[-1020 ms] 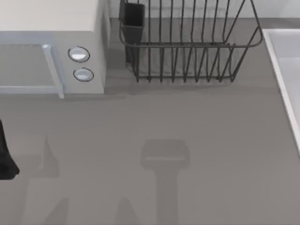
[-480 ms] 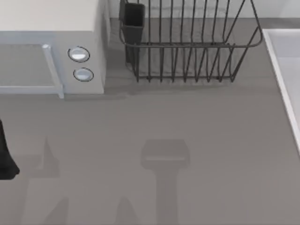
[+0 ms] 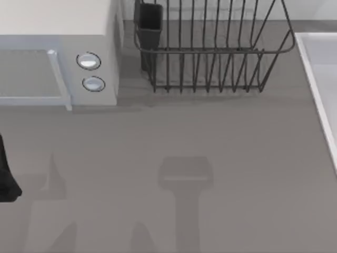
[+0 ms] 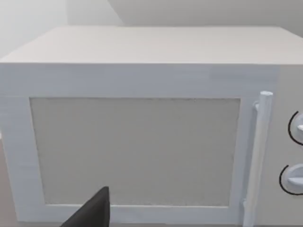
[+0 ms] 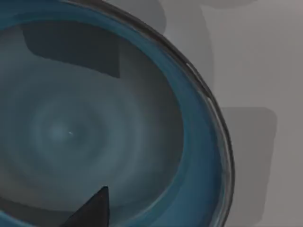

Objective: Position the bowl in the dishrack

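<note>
I see a dark grey wire dishrack (image 3: 210, 52) with a near-black cup (image 3: 150, 21) at its left corner. The microwave (image 3: 58, 52) is white, its door panel (image 4: 135, 151) a flat pale grey, with two silvery knobs (image 3: 88, 61) ringed in dark lines. The table (image 3: 210, 158) is plain mid grey. The bowl (image 5: 94, 132) is blue at the rim, fading to grey-teal with faint concentric rings inside. A black fingertip (image 5: 92, 210) shows over it.

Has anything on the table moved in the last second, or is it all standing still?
Nothing visibly changed. The dishrack, the microwave and the dark left arm at the table's left edge sit exactly where they were.
</note>
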